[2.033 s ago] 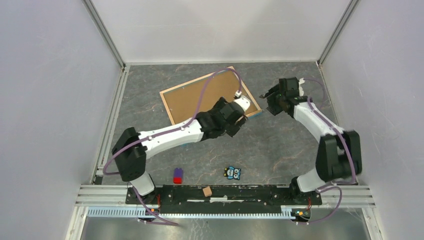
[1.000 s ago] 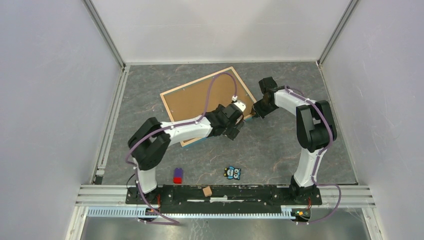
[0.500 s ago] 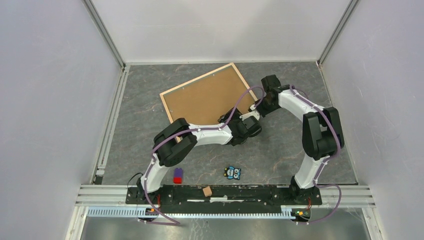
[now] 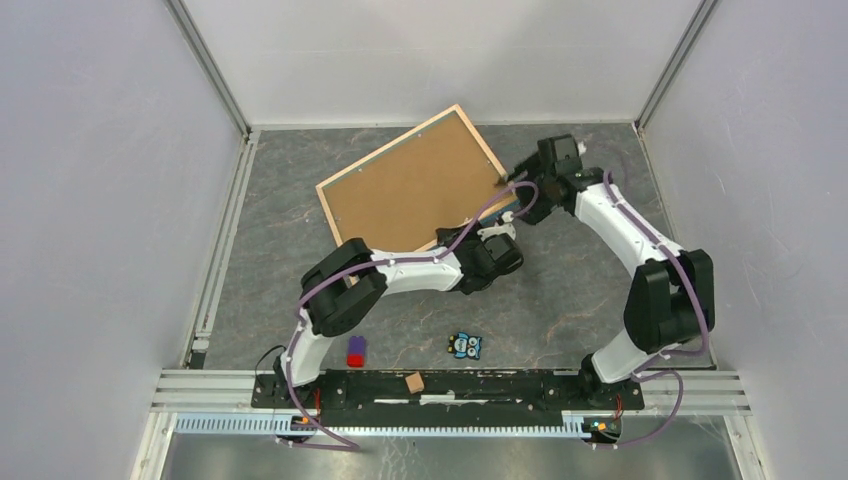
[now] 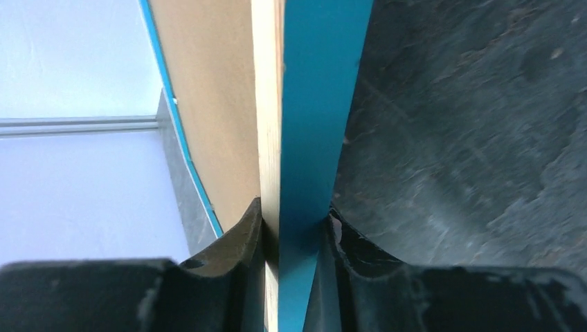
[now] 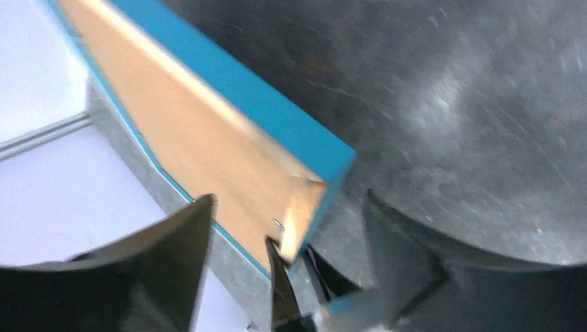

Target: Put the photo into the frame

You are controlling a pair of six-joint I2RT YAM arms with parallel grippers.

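Observation:
The frame (image 4: 390, 145) is raised off the table at a tilt, its back and the brown backing board (image 4: 415, 190) facing up. My left gripper (image 4: 488, 228) is shut on its near right rim. In the left wrist view the fingers (image 5: 291, 211) pinch the light wood edge (image 5: 266, 104) and the blue face (image 5: 318, 104). My right gripper (image 4: 522, 185) is open at the frame's right corner. That corner (image 6: 304, 200) sits between its spread fingers, and I cannot tell if they touch it. The photo is hidden or out of view.
An owl figure (image 4: 464, 346), a red and purple block (image 4: 355, 350) and a small tan cube (image 4: 413, 382) lie near the front rail. Grey enclosure walls (image 4: 120, 200) stand close on the left, right and back.
The right gripper has let go of the frame's corner and opened. The left gripper has closed on the rim. The frame has swung up and towards the back.

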